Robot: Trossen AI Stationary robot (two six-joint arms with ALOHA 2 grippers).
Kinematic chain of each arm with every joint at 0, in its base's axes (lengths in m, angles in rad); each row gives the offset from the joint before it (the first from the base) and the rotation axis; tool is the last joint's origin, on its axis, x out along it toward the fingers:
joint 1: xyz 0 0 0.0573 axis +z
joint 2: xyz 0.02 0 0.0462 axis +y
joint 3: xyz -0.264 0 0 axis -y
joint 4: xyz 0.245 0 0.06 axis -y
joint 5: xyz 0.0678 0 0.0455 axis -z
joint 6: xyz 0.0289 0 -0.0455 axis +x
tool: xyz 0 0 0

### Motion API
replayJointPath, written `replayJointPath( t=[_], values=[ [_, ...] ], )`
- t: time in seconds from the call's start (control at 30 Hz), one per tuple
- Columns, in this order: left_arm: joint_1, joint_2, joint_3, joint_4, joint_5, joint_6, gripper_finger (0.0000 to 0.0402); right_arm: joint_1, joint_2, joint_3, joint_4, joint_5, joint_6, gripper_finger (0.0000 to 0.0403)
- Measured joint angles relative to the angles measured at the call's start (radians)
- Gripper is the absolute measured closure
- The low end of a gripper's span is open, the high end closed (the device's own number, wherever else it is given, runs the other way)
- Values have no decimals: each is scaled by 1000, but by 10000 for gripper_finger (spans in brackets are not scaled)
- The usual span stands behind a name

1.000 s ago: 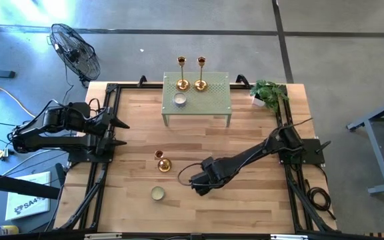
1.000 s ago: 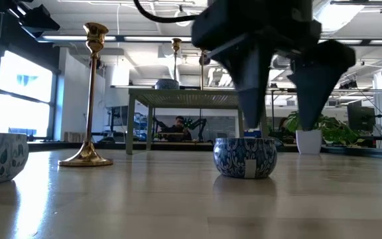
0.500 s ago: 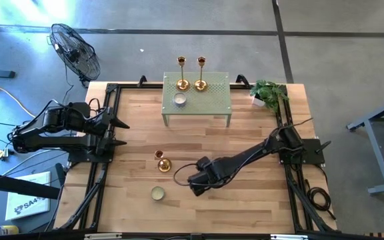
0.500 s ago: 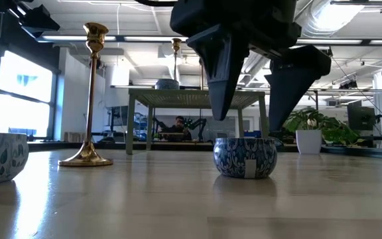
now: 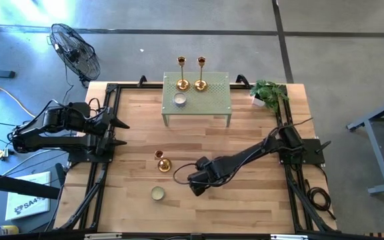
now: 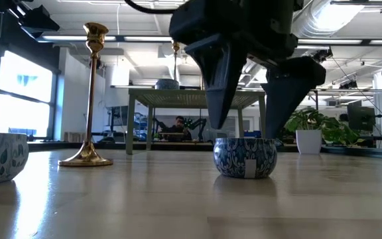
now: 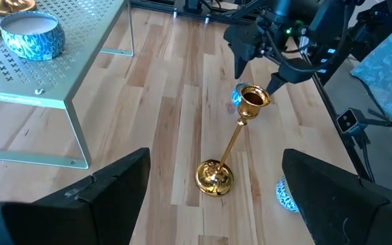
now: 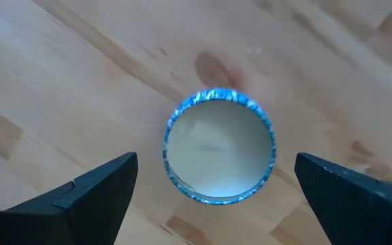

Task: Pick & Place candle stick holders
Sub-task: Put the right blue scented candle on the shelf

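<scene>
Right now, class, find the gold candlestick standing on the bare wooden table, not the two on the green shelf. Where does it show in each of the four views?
High view: the lone candlestick stands left of centre, beside the right gripper.
Low view: it rises tall at the left.
Left wrist view: it is central, between that arm's fingers.
Right wrist view: not in it.
Shared landmark: the green shelf.

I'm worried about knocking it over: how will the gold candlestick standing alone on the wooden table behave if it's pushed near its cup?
The candlestick would probably tip: thin tall stem, small flared base. Polished metal likely slips in the right gripper. It looks rigid, not floppy.
</scene>
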Motion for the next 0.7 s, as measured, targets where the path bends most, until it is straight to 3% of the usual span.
replayJointPath(
  t=[0.33, 0.7],
  values=[
    [0, 0, 0, 0, 0, 0, 73, -5, 0, -122, 179, -53, -8, 9],
    [0, 0, 0, 0, -1, 4, 73, -19, 1, -131, 253, -111, -52, 13]
  ],
)
